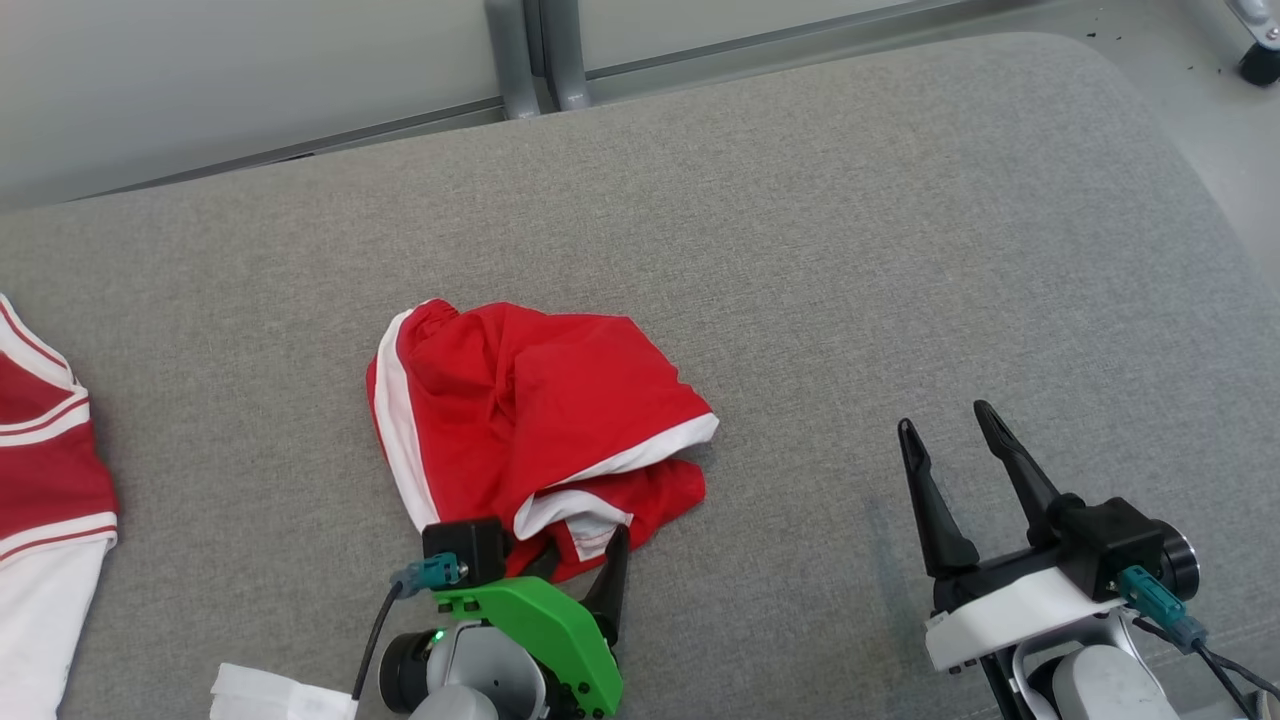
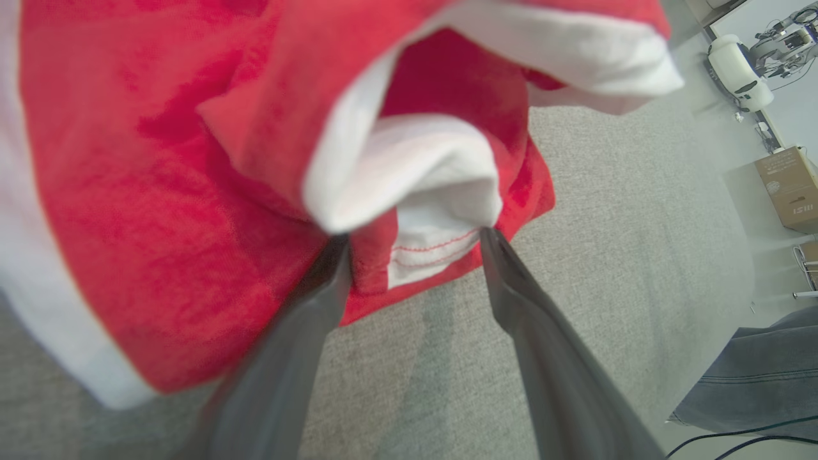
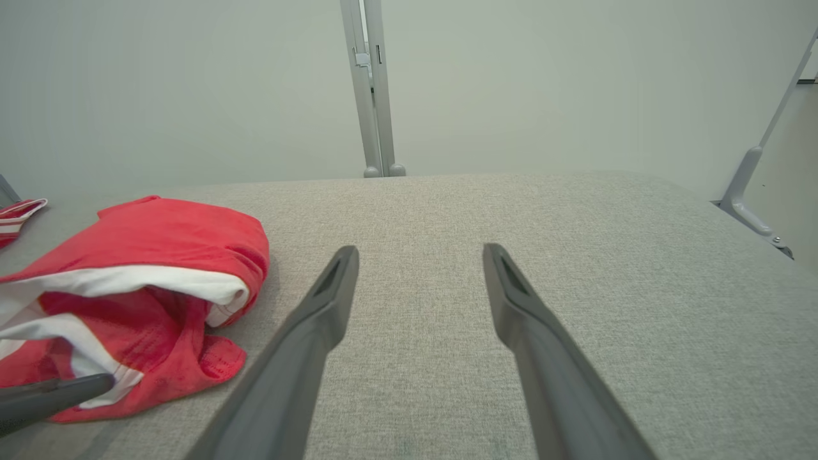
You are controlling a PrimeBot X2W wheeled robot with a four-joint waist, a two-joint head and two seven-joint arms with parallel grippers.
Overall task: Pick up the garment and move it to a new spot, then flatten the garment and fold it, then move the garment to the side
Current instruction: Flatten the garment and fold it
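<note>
A crumpled red garment [image 1: 530, 420] with white trim lies in the middle of the grey cushion [image 1: 800, 250]. My left gripper [image 1: 582, 545] is at its near edge, open, with a white-trimmed fold between the fingertips. The left wrist view shows that hem [image 2: 428, 249] sitting in the gap of my left gripper [image 2: 414, 237], the jaws apart and not pressing it. My right gripper [image 1: 950, 425] is open over bare cushion to the right of the garment. In the right wrist view, my right gripper [image 3: 420, 250] holds nothing and the garment [image 3: 140, 255] lies to its left.
A second red and white striped garment [image 1: 40, 470] lies at the cushion's left edge. Something white and crumpled [image 1: 270, 695] sits near the front. Metal posts [image 1: 540, 60] stand behind the cushion. A person's denim leg [image 2: 754, 377] and a cardboard box [image 2: 789, 188] are off to the side.
</note>
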